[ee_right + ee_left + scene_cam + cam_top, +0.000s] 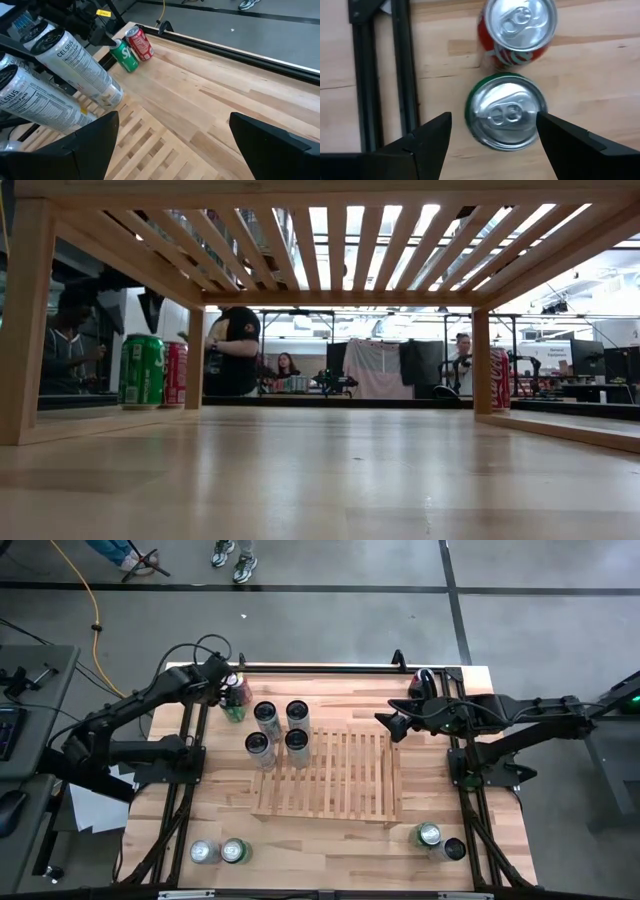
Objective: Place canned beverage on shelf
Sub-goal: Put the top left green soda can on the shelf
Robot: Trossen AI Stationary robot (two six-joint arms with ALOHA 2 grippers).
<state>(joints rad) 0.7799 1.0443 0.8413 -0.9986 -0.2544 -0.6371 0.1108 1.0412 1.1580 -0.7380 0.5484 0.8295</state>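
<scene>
Two dark arms

Both arms, the left arm [130,715] at 9 o'clock and the right arm [520,715] at 3 o'clock, are matte black, jointed, with black cables looping by the wrists; each ends in two flat, wedge-shaped black fingers [427,142].

I see the light wooden bench [330,845] carrying the slatted light-wood shelf [340,780], four tall silver cans [266,720] on its end nearest my left hand [492,137]. Below that hand stand a green can [505,112] and red can [517,30], touching.
</scene>
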